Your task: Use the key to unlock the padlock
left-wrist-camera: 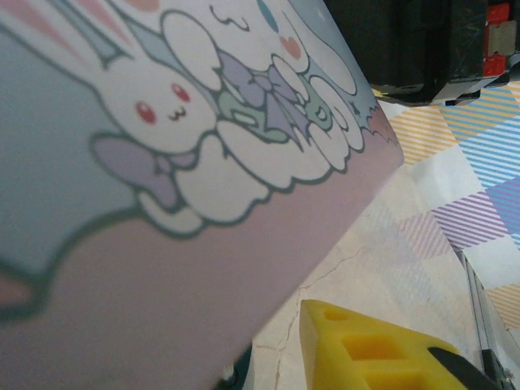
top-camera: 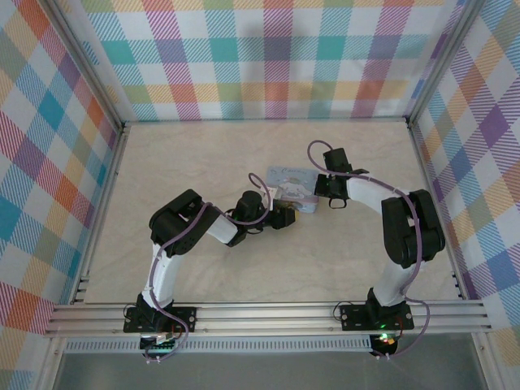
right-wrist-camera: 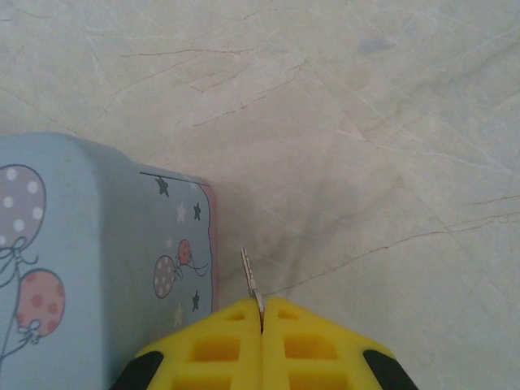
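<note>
The tin (top-camera: 291,183) is pale blue with a pink band, white cartoon rabbits, spotted balloons and stars. The right hand (right-wrist-camera: 262,305) is yellow with black edges, and its key (right-wrist-camera: 250,280) is silver. The desk (top-camera: 203,154) is cream with fine veins, and the walls (top-camera: 268,57) are pastel plaid.

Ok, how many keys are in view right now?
1: a thin metal key pinched in the right tool, poking out beside the pale-blue tin. Another could be hidden behind the tin.

The left arm (top-camera: 175,231) and right arm (top-camera: 406,231) were black-jointed, with white lower links and looping purple cables (top-camera: 311,154). The right gripper (right-wrist-camera: 262,313) had moulded yellow plastic fingers (right-wrist-camera: 207,349) with square recesses and black patches.
</note>
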`<control>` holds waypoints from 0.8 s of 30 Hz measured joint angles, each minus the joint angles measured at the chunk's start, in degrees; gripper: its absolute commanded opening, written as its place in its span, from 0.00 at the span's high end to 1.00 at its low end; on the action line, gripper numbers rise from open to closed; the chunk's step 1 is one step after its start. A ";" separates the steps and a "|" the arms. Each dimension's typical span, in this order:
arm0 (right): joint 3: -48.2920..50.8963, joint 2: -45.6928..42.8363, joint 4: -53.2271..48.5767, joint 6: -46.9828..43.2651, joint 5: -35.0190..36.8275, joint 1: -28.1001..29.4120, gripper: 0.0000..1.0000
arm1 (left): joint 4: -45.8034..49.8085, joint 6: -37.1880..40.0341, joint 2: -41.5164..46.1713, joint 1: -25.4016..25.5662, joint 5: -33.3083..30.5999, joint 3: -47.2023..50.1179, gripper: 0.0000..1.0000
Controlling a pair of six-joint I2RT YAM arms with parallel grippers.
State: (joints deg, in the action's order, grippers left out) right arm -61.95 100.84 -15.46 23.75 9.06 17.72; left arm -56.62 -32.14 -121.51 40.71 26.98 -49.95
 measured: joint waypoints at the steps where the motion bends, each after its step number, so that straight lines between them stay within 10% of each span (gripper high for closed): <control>1: 0.00 0.00 0.02 -0.04 -0.15 0.04 1.00 | 0.15 0.00 0.00 -0.07 0.00 0.00 0.72; 11: -0.02 0.00 0.00 -0.63 -0.17 1.01 1.00 | 2.32 2.36 0.00 -1.22 0.46 -0.55 0.88; 24: -1.18 1.77 1.05 -0.66 -1.66 2.51 1.00 | 3.52 0.92 0.11 -1.60 3.02 -1.75 0.64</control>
State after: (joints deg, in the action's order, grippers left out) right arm -63.13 102.61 -14.41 23.09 7.40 20.23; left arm -53.10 -31.22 -121.40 39.11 30.00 -51.70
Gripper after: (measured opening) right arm 0.052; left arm 0.349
